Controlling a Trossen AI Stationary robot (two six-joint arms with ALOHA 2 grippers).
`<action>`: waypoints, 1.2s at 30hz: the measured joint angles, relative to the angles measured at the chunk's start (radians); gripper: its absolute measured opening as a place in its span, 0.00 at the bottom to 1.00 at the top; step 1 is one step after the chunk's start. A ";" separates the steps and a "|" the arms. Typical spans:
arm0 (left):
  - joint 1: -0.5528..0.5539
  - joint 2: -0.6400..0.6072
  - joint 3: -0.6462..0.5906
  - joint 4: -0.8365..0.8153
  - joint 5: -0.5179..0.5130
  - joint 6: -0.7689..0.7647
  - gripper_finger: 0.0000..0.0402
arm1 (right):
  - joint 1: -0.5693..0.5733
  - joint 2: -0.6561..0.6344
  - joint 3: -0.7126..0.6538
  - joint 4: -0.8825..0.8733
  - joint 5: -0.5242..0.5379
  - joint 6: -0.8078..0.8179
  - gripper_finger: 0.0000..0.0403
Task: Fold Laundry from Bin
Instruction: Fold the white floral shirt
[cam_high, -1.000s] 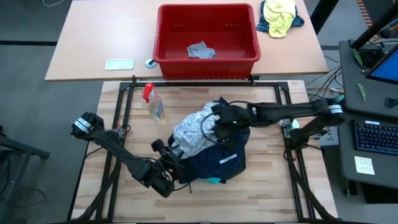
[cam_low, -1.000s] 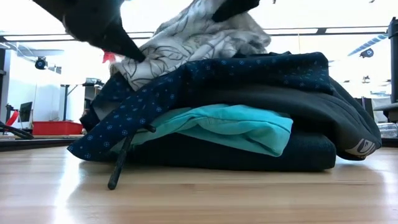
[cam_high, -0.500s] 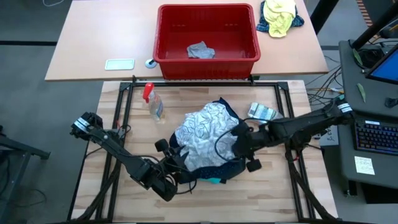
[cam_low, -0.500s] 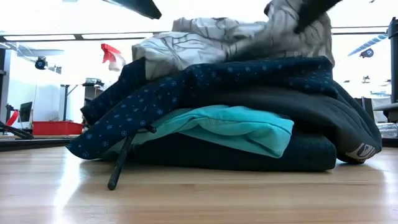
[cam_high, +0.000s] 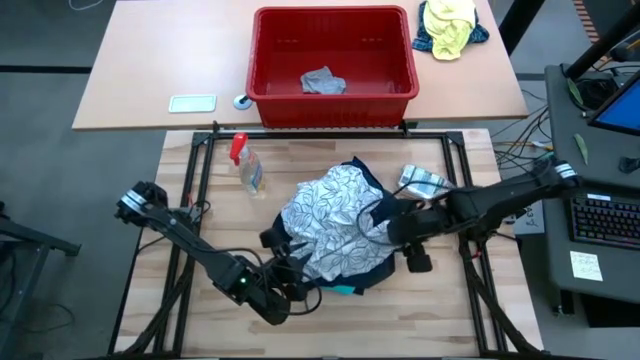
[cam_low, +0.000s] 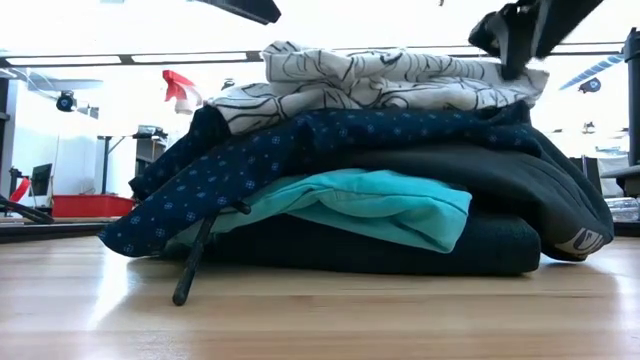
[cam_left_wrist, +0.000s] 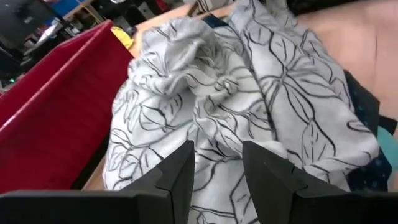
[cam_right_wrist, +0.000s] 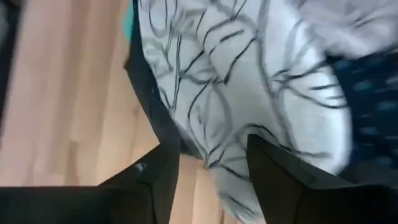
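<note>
A pale wooden table (cam_high: 440, 310) sits in a black frame, with a second, tan table (cam_high: 150, 75) pushed up against its far edge and a desk with a keyboard (cam_high: 605, 220) off to the right. In the middle of the wooden table lies the stacked laundry (cam_high: 335, 235): from table level I can see a black piece (cam_low: 400, 252) at the bottom, a turquoise one (cam_low: 385, 205) folded over it, a dark grey one (cam_low: 540, 190) bulging to the right, then the navy dotted garment (cam_low: 300, 150) draped across, and on top a white cloth with black leaf outlines (cam_low: 380, 75), rumpled and spread over the pile. A dark drawstring (cam_low: 195, 262) hangs from the pile down to the wood. The left gripper (cam_high: 275, 300) is raised well above the near left edge of the pile, its fingers (cam_left_wrist: 180, 177) a narrow gap apart and pointing at the leaf cloth with nothing between them. The right gripper (cam_high: 412, 250) is at the pile's right edge, just off the cloth; its fingers (cam_right_wrist: 158, 180) stand partly apart and hold nothing, the leaf cloth lying just beyond them. The red bin (cam_high: 335, 100) stands on the tan table, well apart from the pile, with one small light grey piece (cam_high: 322, 82) crumpled inside. A spray bottle (cam_high: 247, 165) with a red top stands on the wooden table to the pile's left, and a yellow-and-blue bundle (cam_high: 450, 25) lies to the right of the bin.
</note>
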 joint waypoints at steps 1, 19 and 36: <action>0.002 0.004 -0.001 0.000 0.006 0.003 0.30 | 0.000 -0.019 0.003 0.008 0.007 0.003 0.45; 0.168 0.182 -0.003 0.155 0.220 0.218 0.30 | -0.149 0.034 -0.362 1.071 0.318 -0.258 0.22; 0.156 0.134 -0.003 0.017 0.239 0.163 0.30 | -0.262 -0.057 -0.558 1.079 0.297 -0.137 0.03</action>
